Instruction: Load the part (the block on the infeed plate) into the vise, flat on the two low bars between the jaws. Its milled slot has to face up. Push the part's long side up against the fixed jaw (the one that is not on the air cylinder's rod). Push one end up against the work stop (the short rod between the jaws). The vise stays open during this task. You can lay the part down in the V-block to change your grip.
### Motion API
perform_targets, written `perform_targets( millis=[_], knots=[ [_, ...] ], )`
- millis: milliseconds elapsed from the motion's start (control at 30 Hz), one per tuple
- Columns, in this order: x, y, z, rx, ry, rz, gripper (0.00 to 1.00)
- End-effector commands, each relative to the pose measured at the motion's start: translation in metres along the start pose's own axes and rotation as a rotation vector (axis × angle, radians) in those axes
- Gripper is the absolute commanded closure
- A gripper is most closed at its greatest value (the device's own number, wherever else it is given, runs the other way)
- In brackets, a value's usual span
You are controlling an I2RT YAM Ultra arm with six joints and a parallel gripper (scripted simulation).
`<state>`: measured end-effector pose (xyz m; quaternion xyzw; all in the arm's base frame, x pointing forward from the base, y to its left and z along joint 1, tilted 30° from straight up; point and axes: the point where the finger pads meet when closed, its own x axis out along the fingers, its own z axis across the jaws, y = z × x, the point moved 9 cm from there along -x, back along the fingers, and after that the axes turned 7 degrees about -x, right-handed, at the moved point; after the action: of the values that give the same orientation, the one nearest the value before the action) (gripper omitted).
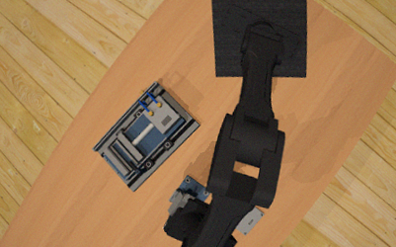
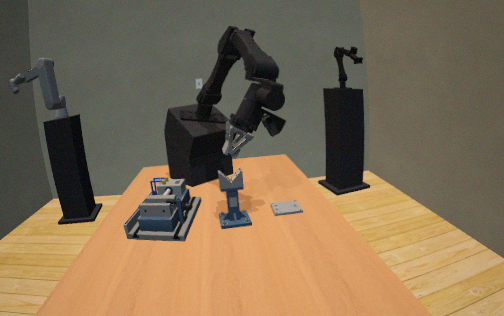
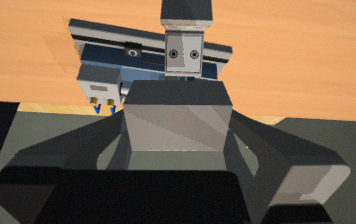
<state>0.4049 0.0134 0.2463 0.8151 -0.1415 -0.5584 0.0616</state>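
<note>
the part [image 3: 178, 127], mid-frame in the wrist view, is clamped between the fingers of the gripper [image 2: 234, 146] [image 3: 177, 112]. carry it high toward the vise [image 1: 164, 121] [image 2: 159, 223] [image 3: 147, 73], lower left in the exterior view; check slot-up before lowering it level.

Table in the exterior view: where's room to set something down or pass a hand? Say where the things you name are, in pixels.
Wood is bare on the near stretch, in front of the vise [image 1: 166, 120] [image 2: 157, 221] [image 3: 100, 80] and V-block [image 1: 195, 186] [image 2: 233, 201] [image 3: 184, 45]; narrower between them. Crowded: around the V-block, under the arm [image 1: 250, 141] [image 2: 257, 60].
</note>
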Motion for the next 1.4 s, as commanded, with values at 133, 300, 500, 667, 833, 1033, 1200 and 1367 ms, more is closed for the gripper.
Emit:
perform_targets(
  millis=[133,300,500,667,833,1033,1200,1367],
  knots=[
    [-0.015,0.002,-0.005,0.025,0.017,0.111,1.0],
    [-0.012,-0.003,-0.006,0.024,0.006,0.155,1.0],
    [-0.021,0.004,-0.007,0.049,0.025,0.182,1.0],
    [-0.012,-0.008,-0.007,0.025,0.001,0.212,1.0],
    [-0.013,-0.005,-0.007,0.037,0.0,0.235,1.0],
    [-0.017,-0.008,-0.007,0.033,0.01,0.24,1.0],
    [-0.015,-0.007,-0.008,0.038,0.004,0.25,1.0],
    [-0.017,-0.007,-0.008,0.038,0.009,0.25,1.0]
  ],
)
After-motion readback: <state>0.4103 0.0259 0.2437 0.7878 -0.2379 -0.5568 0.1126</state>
